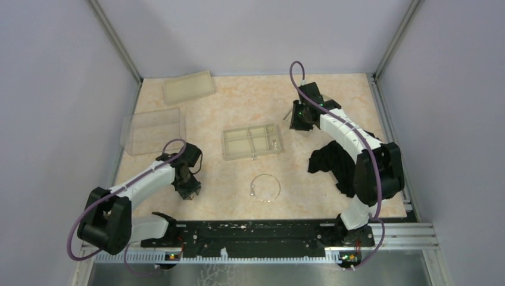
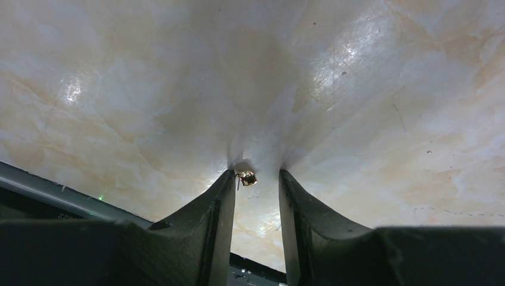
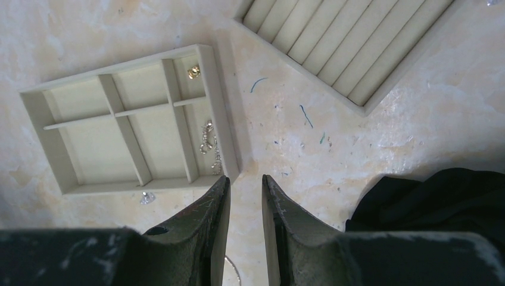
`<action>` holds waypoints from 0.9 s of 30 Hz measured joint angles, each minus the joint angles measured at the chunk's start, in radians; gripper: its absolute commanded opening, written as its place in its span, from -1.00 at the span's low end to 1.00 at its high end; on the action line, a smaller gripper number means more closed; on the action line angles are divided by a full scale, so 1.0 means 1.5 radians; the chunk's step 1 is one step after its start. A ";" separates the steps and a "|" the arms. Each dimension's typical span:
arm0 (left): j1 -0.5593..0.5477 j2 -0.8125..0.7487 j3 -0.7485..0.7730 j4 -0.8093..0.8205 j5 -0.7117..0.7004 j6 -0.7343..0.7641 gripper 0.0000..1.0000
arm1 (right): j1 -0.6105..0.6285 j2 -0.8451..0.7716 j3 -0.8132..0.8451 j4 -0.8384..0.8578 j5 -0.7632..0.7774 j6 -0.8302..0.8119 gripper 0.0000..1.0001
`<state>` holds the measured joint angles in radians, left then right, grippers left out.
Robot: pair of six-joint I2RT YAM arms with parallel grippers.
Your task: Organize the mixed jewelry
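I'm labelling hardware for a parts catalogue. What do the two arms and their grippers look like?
The left arm and right arm have white link shells and black joints, each trailed by a looping purple cable. The left gripper and right gripper have black, tapering fingers.

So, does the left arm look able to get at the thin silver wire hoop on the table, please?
Probably yes: only bare marble tabletop lies between the left gripper and the thin silver wire hoop, though a small gold bit sits between its open jaws.
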<state>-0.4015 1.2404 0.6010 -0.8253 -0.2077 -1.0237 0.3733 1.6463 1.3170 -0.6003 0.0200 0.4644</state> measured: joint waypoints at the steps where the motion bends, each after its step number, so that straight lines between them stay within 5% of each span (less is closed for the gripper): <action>1: 0.000 0.004 0.002 0.001 0.001 0.002 -0.25 | 0.000 0.000 0.000 0.000 0.000 0.000 -0.47; 14: 0.000 0.020 0.012 0.009 0.008 0.022 -0.51 | 0.002 0.007 0.009 -0.006 0.000 0.000 -0.47; 27: 0.000 0.021 0.014 0.011 0.010 0.038 -0.55 | 0.013 0.013 0.010 -0.009 0.000 0.001 -0.47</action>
<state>-0.4011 1.2720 0.6220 -0.8089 -0.1921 -0.9661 0.3931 1.6657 1.3315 -0.6136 0.0204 0.4652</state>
